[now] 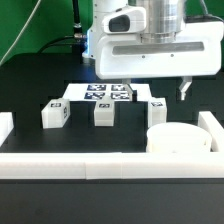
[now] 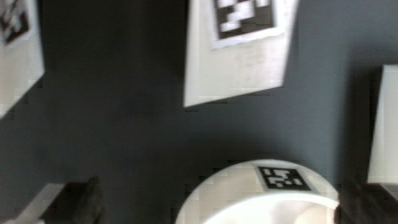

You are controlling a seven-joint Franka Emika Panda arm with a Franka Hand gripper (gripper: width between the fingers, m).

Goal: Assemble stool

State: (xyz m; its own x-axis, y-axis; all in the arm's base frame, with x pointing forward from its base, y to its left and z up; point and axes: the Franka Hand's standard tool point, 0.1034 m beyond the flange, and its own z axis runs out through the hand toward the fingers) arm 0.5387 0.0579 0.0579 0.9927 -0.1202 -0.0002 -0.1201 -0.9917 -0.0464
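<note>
The stool's round white seat lies at the front right of the dark table, inside the rail corner. Three short white legs with black-and-white tags stand in a row behind it. My gripper hangs open above the right-hand leg and the seat's far edge, holding nothing. In the wrist view the seat with its tag shows between the two dark fingertips, and my gripper is open but narrower than it. One tagged leg lies beyond.
The marker board lies flat behind the legs. White border rails run along the front, the exterior view's left and right. A white edge and another tagged white piece show in the wrist view.
</note>
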